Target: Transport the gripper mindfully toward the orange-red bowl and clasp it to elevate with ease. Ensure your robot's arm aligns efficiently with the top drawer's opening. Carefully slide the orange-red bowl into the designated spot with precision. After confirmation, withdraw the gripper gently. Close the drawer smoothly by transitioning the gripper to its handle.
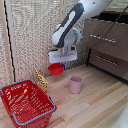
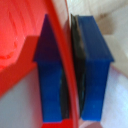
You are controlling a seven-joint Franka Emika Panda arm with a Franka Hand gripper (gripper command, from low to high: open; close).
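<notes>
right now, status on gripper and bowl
Gripper shut on orange-red bowl rim, bowl lifted off floor. Top drawer off to exterior view's right. Pink cup below, apart.

Close view between the two blue fingertips of the claw [image 2: 68, 75]. One blue fingertip [image 2: 50, 75] lies on the inner, concave side of the orange-red bowl [image 2: 20, 45]; the other blue fingertip [image 2: 95, 70] lies on the outer side of the bowl's wall. The bowl's thin glossy rim runs as a curved red band between the two pads, with dark pad faces pressed close against it on both sides, so the claw is clamped on the rim. The bowl's interior fills the area beyond the inner fingertip and shows soft highlights. Beyond the outer fingertip, a pale blurred surface appears; its nature cannot be told.
</notes>
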